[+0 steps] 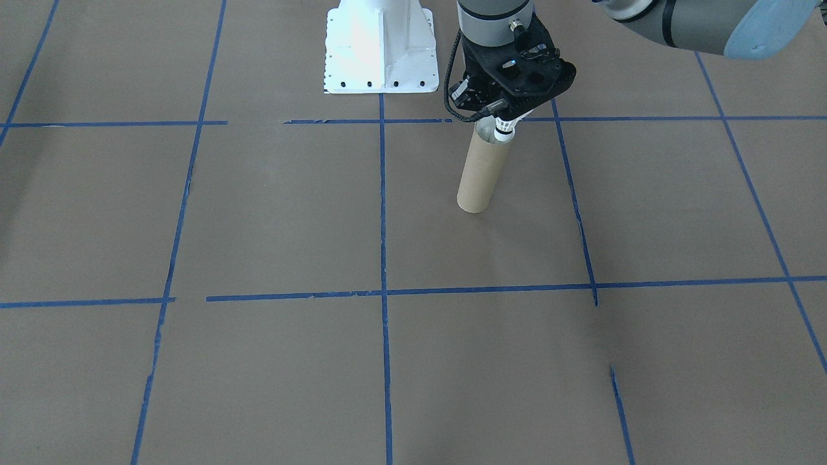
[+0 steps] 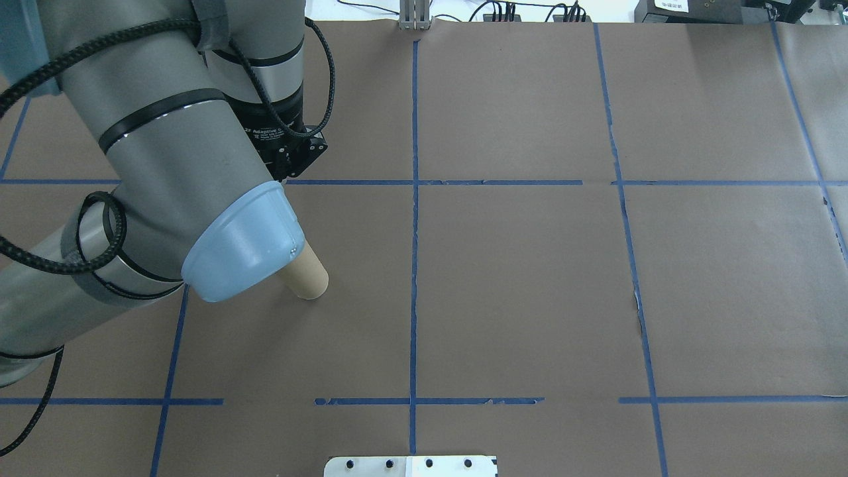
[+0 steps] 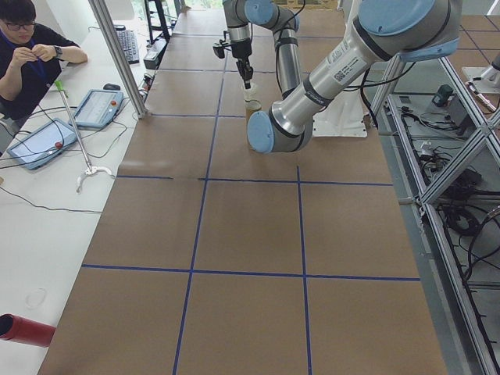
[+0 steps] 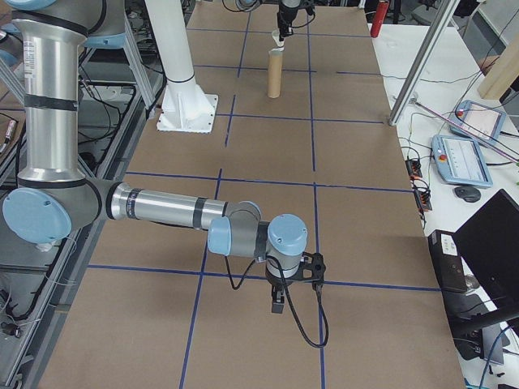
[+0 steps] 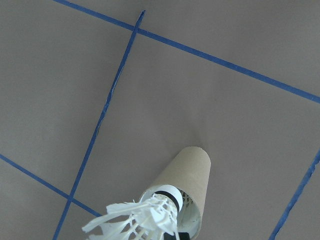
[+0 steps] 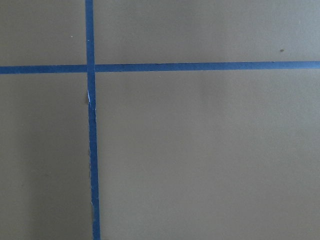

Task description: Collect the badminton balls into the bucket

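Our left gripper [image 1: 502, 117] clamped on the shuttlecock [image 1: 503, 129], cork tip dipping into the upright tube [image 1: 481, 169] mouth, our right gripper [image 4: 277, 304] high over bare paper, its opening we cannot tell.

matt brown cardboard bucket [image 1: 477, 173]; frayed white feather badminton balls [image 5: 142, 220]; bench [image 1: 271, 219] under matt brown paper, blue tape.

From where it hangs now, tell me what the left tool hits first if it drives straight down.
Probably the tube: the left tool holds the shuttlecock cork-down at its open mouth, so the cork enters first. Depth inside is unclear.
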